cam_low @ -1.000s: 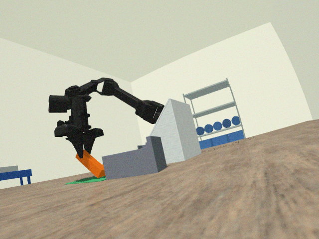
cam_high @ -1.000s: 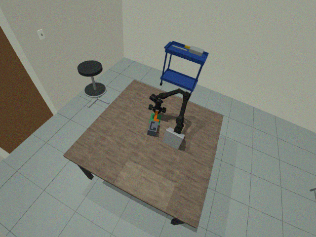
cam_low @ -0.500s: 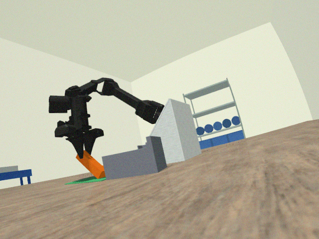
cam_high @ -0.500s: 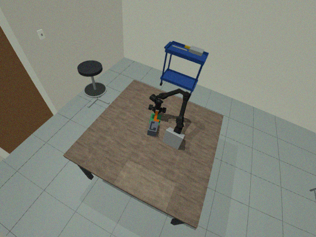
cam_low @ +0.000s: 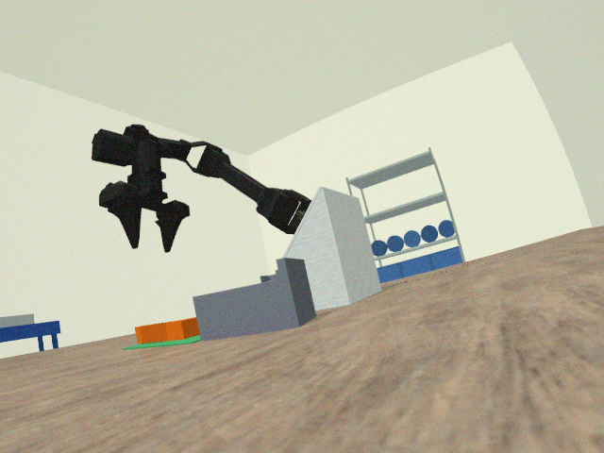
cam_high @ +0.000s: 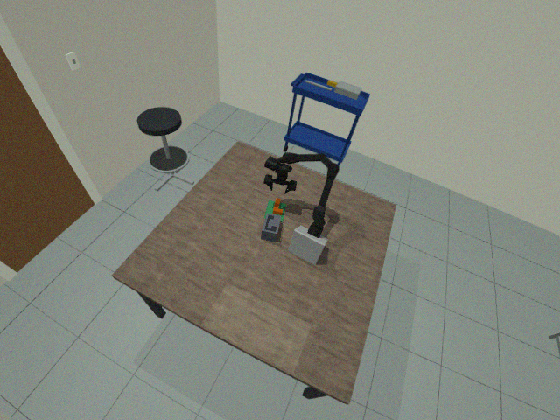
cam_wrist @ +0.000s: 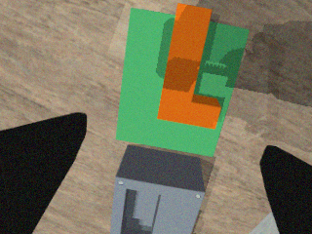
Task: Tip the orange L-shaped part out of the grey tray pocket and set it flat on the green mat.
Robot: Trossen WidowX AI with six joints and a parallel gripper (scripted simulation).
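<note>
One part: orange L (cam_high: 277, 210) (cam_low: 165, 331) (cam_wrist: 183, 68), lying flat on the mat (cam_high: 269, 210) (cam_low: 163, 344) (cam_wrist: 141, 73), one end at its far edge.
Gripper (cam_high: 280, 191) (cam_low: 151, 250) (cam_wrist: 175, 139): fingers released, above the part; your retreat room, probably.
Tray (cam_high: 270, 235) (cam_low: 243, 311) (cam_wrist: 158, 168): smooth grey block, pocket vacant, beside mat.
Mat: thin, green, likely your drop spot.
Top side: can't confirm.
</note>
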